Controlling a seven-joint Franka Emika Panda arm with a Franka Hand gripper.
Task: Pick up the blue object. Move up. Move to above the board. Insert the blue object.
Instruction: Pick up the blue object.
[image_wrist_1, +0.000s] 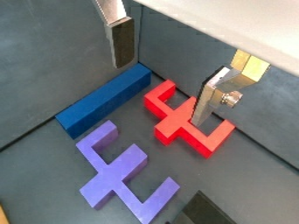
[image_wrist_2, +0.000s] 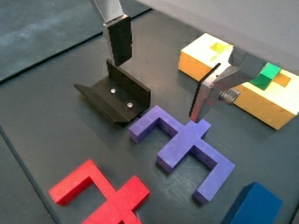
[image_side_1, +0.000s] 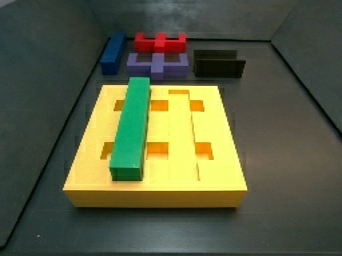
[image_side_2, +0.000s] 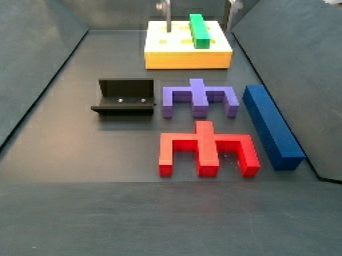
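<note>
Blue object (image_side_2: 271, 124) lies flat on the dark floor (image_side_2: 80, 200), long edge alongside the red notched piece (image_side_2: 207, 152) and the purple notched block (image_side_2: 199, 96); in a side view (image_side_1: 112, 52) it sits at the far end, left of the red piece (image_side_1: 160, 43), w/ the purple block (image_side_1: 156, 64) just in front of that. Nothing is gripping it. In a wrist view the blue bar (image_wrist_1: 107, 100) is right next to the red piece (image_wrist_1: 184, 118), purple block (image_wrist_1: 119, 168) nearby but apart. Hand (image_wrist_1: 170, 68) hangs above the pieces, plates spread wide, nothing between them and touching nothing: one finger (image_wrist_1: 121, 39) shows over the blue bar's end, the other (image_wrist_1: 216, 96) over the red piece. In the wrist view on the opposite side the hand (image_wrist_2: 163, 74) is just as empty, spread fingers above fixture (image_wrist_2: 115, 98) and purple block (image_wrist_2: 183, 145). Board (image_side_1: 158, 146) is well apart from the blue bar, nearest the camera in that side view, w/ the green bar (image_side_1: 131, 127) lying lengthwise in one groove. Fixture (image_side_2: 123, 99) stands beside the purple block, clear of the board (image_side_2: 187, 50). In both side views the hand itself isn't clearly made out.
</note>
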